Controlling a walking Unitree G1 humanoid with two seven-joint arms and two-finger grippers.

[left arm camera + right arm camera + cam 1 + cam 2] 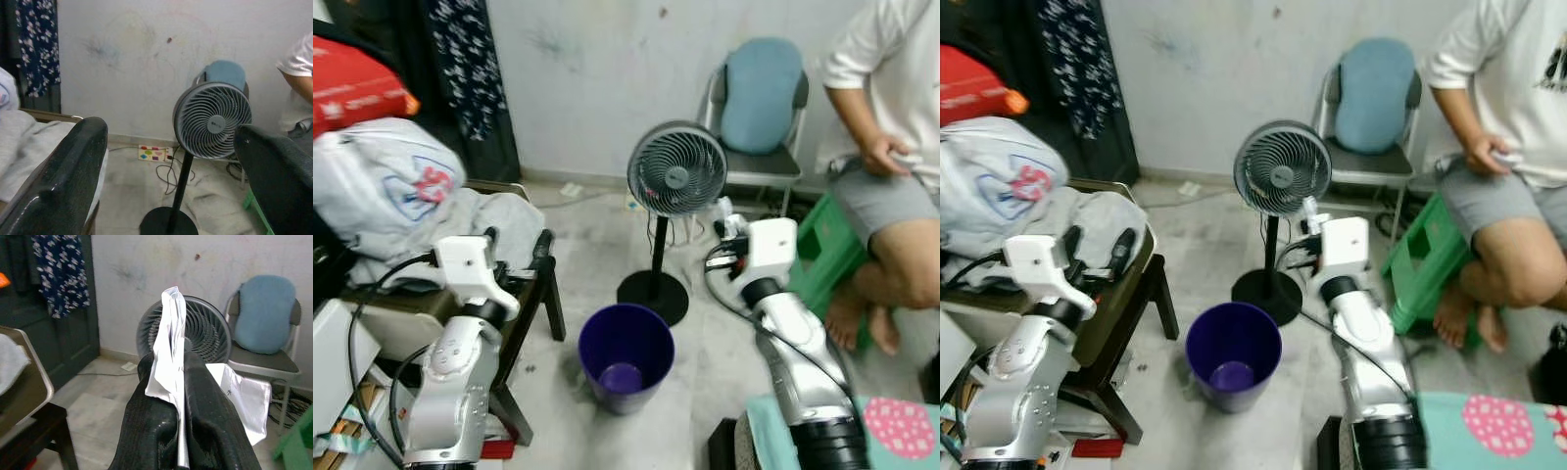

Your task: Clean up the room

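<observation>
No legible text; print on white paper (172, 350) too small.

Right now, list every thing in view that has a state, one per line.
Left gripper: open, empty, raised.
Right gripper: shut on paper.
Paper: crumpled, pinched between the fingers.
Bin: upright, open-topped, nearly empty.
Fan: upright on its stand; running or not, cannot tell.
Chair: unoccupied, blue cushion against its back.
Person: seated.
</observation>
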